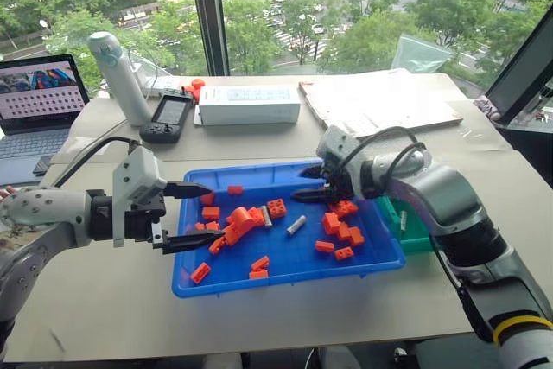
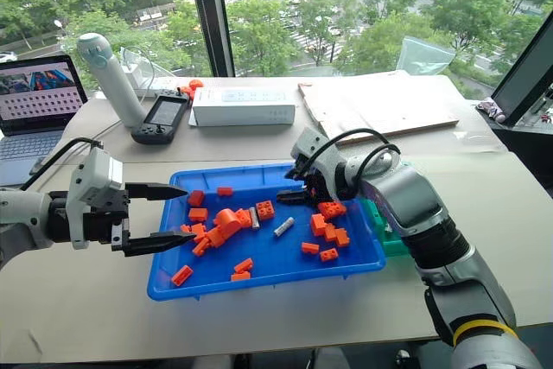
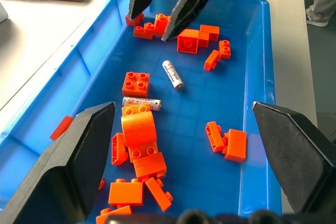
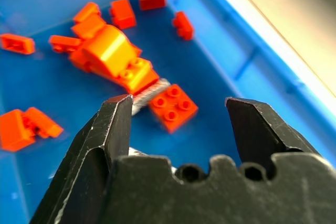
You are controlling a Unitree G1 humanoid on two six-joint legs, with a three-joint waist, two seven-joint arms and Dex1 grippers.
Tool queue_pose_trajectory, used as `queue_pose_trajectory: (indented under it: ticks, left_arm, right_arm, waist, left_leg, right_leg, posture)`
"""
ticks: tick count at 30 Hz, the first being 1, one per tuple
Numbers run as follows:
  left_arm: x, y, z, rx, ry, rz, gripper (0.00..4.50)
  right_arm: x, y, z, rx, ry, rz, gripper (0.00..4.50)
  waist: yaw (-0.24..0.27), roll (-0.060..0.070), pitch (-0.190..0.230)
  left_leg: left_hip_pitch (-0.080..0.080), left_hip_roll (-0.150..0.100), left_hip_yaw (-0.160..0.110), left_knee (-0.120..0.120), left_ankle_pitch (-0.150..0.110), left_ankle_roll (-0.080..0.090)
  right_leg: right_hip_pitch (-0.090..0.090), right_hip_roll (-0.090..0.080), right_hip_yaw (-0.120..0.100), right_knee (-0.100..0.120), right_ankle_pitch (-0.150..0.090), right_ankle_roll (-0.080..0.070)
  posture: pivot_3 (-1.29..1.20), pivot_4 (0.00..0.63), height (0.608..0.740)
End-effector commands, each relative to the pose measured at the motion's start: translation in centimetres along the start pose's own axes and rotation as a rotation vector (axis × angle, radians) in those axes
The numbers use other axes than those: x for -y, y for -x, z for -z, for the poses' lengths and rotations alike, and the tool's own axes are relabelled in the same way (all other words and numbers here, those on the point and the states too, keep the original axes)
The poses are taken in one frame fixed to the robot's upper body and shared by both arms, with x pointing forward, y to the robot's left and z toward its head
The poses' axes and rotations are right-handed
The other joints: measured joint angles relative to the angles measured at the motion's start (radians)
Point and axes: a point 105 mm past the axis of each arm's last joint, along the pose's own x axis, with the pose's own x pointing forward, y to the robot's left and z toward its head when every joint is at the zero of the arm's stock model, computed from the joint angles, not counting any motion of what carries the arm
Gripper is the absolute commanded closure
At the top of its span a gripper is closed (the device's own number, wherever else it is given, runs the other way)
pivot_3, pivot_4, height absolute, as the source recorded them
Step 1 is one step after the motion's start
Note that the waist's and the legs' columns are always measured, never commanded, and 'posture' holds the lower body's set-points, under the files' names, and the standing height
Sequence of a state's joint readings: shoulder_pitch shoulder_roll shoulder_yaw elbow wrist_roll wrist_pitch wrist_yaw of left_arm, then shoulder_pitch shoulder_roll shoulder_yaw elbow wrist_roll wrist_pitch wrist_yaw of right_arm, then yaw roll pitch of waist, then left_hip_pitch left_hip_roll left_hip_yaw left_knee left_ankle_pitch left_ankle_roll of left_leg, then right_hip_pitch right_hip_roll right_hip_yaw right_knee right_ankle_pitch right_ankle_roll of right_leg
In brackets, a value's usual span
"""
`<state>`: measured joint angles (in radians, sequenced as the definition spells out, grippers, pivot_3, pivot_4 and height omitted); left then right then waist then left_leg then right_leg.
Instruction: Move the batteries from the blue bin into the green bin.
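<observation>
Two batteries [image 3: 172, 74] lie loose among orange bricks [image 3: 135, 83] in the blue bin [image 1: 285, 276], judged small, rigid, smooth and prone to roll, best pinched mid-length across the barrel; my right end effector [image 1: 311, 184] hangs open above them, angled downward, empty.

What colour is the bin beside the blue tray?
Green bin, clearest in the left eye view, at the blue tray's right end.

Bright daylight from the wide glass window [image 1: 346, 6] behind the beige table [image 1: 104, 300]; shadows soft, faint glare on the shallow bright blue plastic tray [image 1: 285, 261]. Right wrist view is soft-focus: orange plastic bricks [image 4: 110, 51] blurred, near black fingers [image 4: 110, 129] sharper.
</observation>
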<state>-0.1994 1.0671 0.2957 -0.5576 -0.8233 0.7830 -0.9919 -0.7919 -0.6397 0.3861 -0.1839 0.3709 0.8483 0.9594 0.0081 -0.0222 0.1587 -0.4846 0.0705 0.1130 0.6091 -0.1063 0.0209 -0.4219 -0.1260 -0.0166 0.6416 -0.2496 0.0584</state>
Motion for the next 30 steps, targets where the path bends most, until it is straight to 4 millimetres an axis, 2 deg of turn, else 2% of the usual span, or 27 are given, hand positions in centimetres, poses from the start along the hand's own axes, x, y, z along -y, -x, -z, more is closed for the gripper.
queue_pose_trajectory:
  ticks: [1, 5, 13, 17, 21, 22, 24, 26, 29, 30]
  left_arm:
    - [0.2, 0.0, -1.0, 0.012, -0.053, 0.005, 0.0]
    - [0.2, 0.0, -1.0, 0.01, -0.057, 0.011, 0.0]
    - [0.3, 0.0, -1.0, 0.003, -0.06, 0.006, 0.0]
    - [0.4, 0.0, -1.0, 0.004, -0.057, 0.002, 0.0]
    - [0.3, 0.0, -0.9, 0.004, -0.054, 0.0, 0.0]
    - [0.2, -0.1, -0.9, 0.005, -0.055, 0.002, 0.0]
    - [0.2, -0.1, -0.9, 0.008, -0.055, 0.003, 0.0]
    - [0.2, -0.2, -0.9, 0.009, -0.055, 0.006, 0.0]
    - [0.3, -0.3, -1.1, 0.024, -0.053, 0.02, 0.0]
    - [0.4, -0.4, -1.4, 0.047, -0.051, 0.029, 0.0]
  right_arm:
    - [-1.4, -0.8, 0.4, -0.032, 0.123, -0.057, 1.17]
    - [-1.7, -2.1, 2.2, -0.084, 0.167, -0.089, 1.17]
    - [-0.7, -3.3, 4.1, -0.142, 0.183, -0.077, 1.17]
    - [-0.4, -3.5, 5.0, -0.174, 0.167, -0.059, 2.12]
    - [0.0, -3.2, 5.7, -0.201, 0.158, -0.046, 3.49]
    - [0.1, -3.0, 5.6, -0.199, 0.156, -0.043, 4.01]
    - [0.2, -2.7, 5.4, -0.193, 0.153, -0.04, 4.24]
    - [0.4, -2.3, 4.9, -0.184, 0.152, -0.035, 4.24]
    - [0.0, -0.4, 2.5, -0.1, 0.083, -0.075, 4.24]
    - [0.3, 0.8, 1.4, -0.063, 0.057, -0.059, 4.24]
  waist:
    - [0.0, 0.0, 0.0]
    - [0.0, 0.0, 0.0]
    - [0.0, 0.0, 0.0]
    - [-0.001, 0.0, 0.0]
    - [0.0, 0.0, 0.0]
    - [0.001, 0.0, 0.0]
    - [0.001, 0.0, 0.0]
    - [0.001, 0.0, 0.0]
    - [0.003, 0.0, 0.0]
    - [0.003, 0.0, 0.0]
  left_leg:
    - [0.0, 0.0, 0.0, 0.0, 0.0, 0.0]
    - [0.0, 0.0, 0.0, 0.001, 0.0, 0.0]
    - [0.0, 0.0, 0.0, 0.001, 0.0, 0.0]
    - [0.0, 0.0, 0.0, 0.0, 0.0, -0.001]
    - [0.0, 0.0, 0.0, 0.001, 0.0, -0.001]
    - [0.0, 0.0, 0.0, 0.001, 0.0, -0.001]
    - [0.0, 0.0, 0.0, 0.001, 0.0, -0.001]
    - [0.0, 0.0, 0.0, 0.001, 0.0, -0.001]
    - [0.0, 0.0, 0.0, 0.001, 0.0, -0.001]
    - [0.0, 0.0, 0.0, 0.001, 0.0, -0.001]
  right_leg:
    - [0.0, 0.0, 0.0, 0.0, 0.0, 0.0]
    - [0.0, 0.0, 0.0, 0.0, 0.0, 0.0]
    - [0.0, 0.0, 0.0, 0.0, 0.0, 0.0]
    - [0.0, 0.0, 0.0, 0.0, 0.0, 0.0]
    - [0.0, 0.0, -0.001, 0.0, 0.0, 0.0]
    - [0.0, 0.0, -0.001, 0.0, 0.0, 0.0]
    - [0.0, 0.0, -0.001, 0.0, 0.0, 0.0]
    - [0.0, 0.0, -0.001, 0.0, 0.0, 0.0]
    - [0.0, 0.0, -0.001, 0.0, 0.0, 0.0]
    - [0.0, 0.0, 0.0, 0.0, 0.0, 0.0]
  posture:
    - [0.0, 0.15, 0.733]
    - [0.0, 0.15, 0.733]
    - [0.0, 0.15, 0.733]
    - [0.0, 0.15, 0.733]
    - [0.0, 0.15, 0.733]
    - [0.0, 0.15, 0.733]
    - [0.0, 0.15, 0.733]
    - [0.0, 0.15, 0.733]
    - [0.0, 0.15, 0.733]
    - [0.0, 0.15, 0.733]
